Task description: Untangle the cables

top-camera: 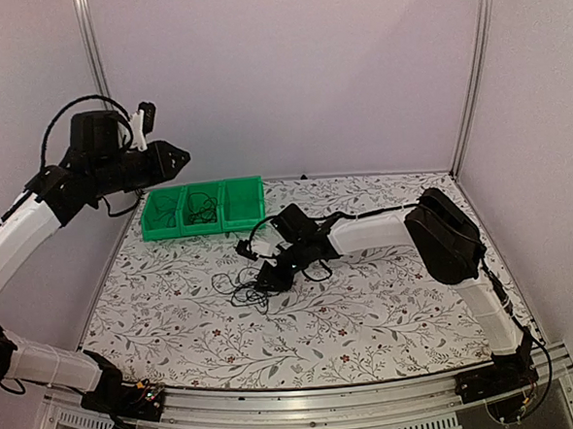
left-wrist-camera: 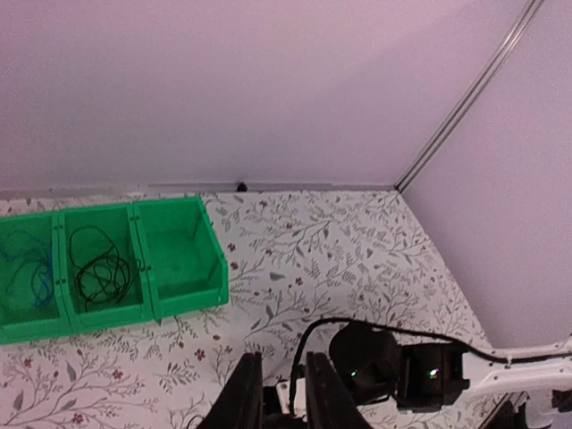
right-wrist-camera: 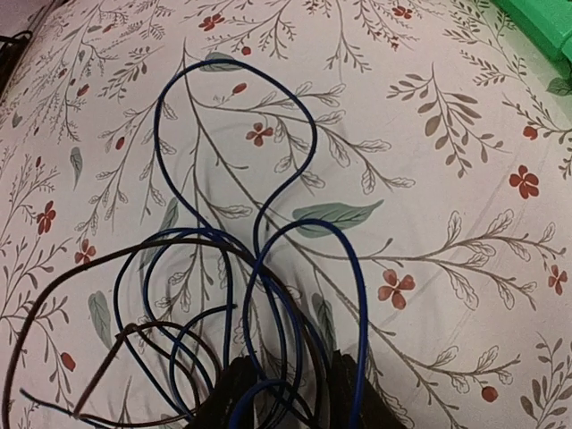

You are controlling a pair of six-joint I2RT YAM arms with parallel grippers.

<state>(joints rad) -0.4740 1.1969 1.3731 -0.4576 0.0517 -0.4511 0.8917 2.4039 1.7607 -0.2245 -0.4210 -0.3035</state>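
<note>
Hovering high at the left, the left gripper [left-wrist-camera: 284, 371] is seen slightly parted and empty; the cables [top-camera: 244, 283] are spread mid-table before the green bin [top-camera: 241, 220], straddled by the right gripper [right-wrist-camera: 288, 389], jaws parted.

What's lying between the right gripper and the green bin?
Right wrist view: blue cable loops just ahead of the right gripper, then bare floral tablecloth up to the green bin.

I stand in a lab test cell: bare white panels [top-camera: 288, 78], aluminium posts [top-camera: 473, 77], a rail [top-camera: 307, 393] edging my floral-covered bench [top-camera: 391, 334].
</note>
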